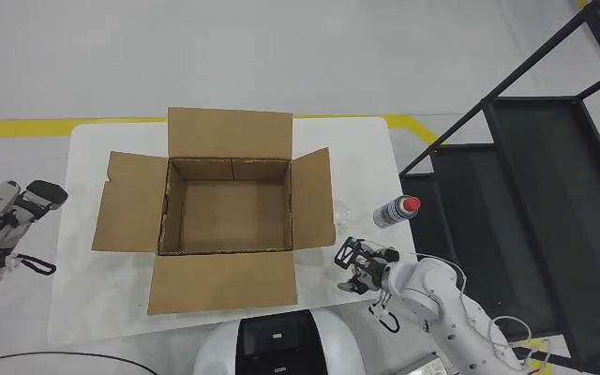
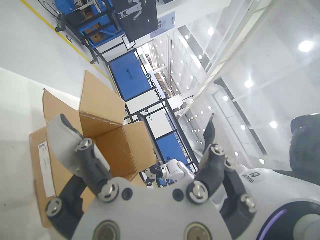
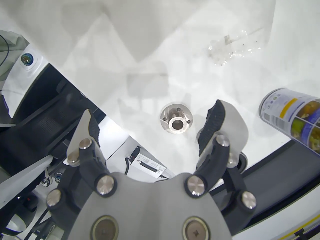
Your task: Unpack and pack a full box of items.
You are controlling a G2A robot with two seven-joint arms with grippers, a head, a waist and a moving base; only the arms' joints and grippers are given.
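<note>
Box: a brown cardboard box [image 1: 228, 133] sat in the middle of the white rectangular table [image 1: 366, 150]. All four flaps were spread outward, and the cardboard floor inside lay in plain sight.

Box, seen from the left wrist: the same box [image 2: 102, 98] showed its open mouth and inner walls, one flap standing up against the room behind.

Can: a silver spray can with a red cap [image 1: 396, 212] stood near the table's right edge. It was well apart from the box and a little beyond the right gripper. The right wrist view caught the base and the printed yellow-and-dark label of the can [image 3: 292, 118].

Right gripper: the right gripper [image 1: 349, 267] hung over the table's front right corner, near the box's right flap (fingertips turned toward the box). Its fingers were spread apart and gripped nothing; from its own wrist the right gripper [image 3: 152, 111] showed bare tabletop [image 3: 150, 38] past the two ribbed pads.

Metal part: a small round silver metal flange with a centre bore [image 3: 176, 122] lay on the table below the gap between those fingers, touching neither pad.

Packet: a small clear, glinting plastic packet lay on the table farther out, apart from the flange and the can.

Left gripper: the left gripper [image 2: 135, 121] hung off the table's left side, facing the box. Its fingers were wide apart and held nothing.
</note>
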